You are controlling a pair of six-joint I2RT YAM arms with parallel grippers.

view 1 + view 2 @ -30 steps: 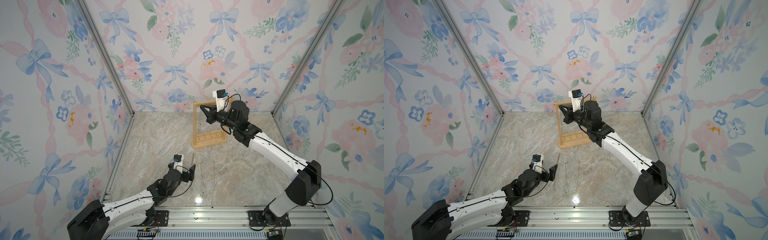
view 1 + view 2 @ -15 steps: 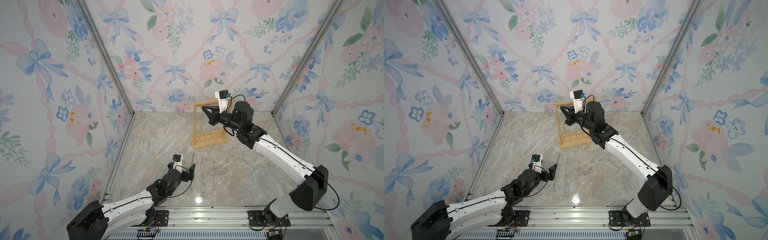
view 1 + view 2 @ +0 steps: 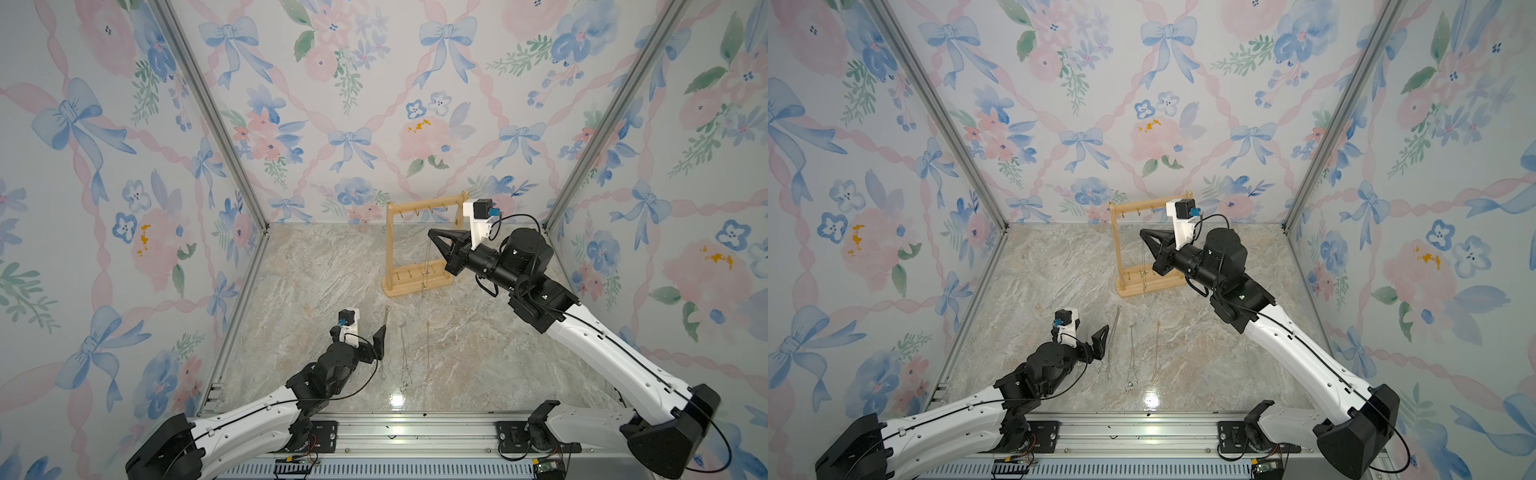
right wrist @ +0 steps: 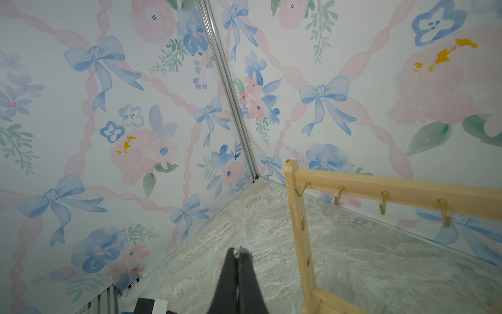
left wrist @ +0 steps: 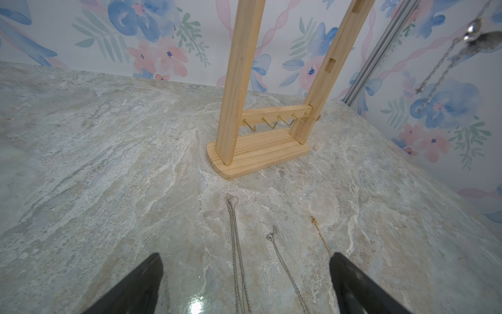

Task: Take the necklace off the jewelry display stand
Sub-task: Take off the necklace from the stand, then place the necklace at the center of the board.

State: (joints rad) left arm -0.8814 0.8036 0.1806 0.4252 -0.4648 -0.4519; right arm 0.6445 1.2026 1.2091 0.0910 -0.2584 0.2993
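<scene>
Three thin chains (image 3: 404,357) laid straight on veined marble tabletop (image 3: 324,270). Right gripper (image 3: 432,233) pinched on fine silver necklace (image 3: 427,257), dangling by light-wood jewelry display stand (image 3: 390,249); left gripper (image 5: 245,255) gaping wide.

Bright, soft, even light fills the scene and shadows are faint. In both top views a white glare spot sits on the marble tabletop (image 3: 324,266) near its front edge. Both wrist views bend straight lines toward their edges, and the hanging necklace (image 5: 440,64) looks blurred in the left wrist view.
</scene>
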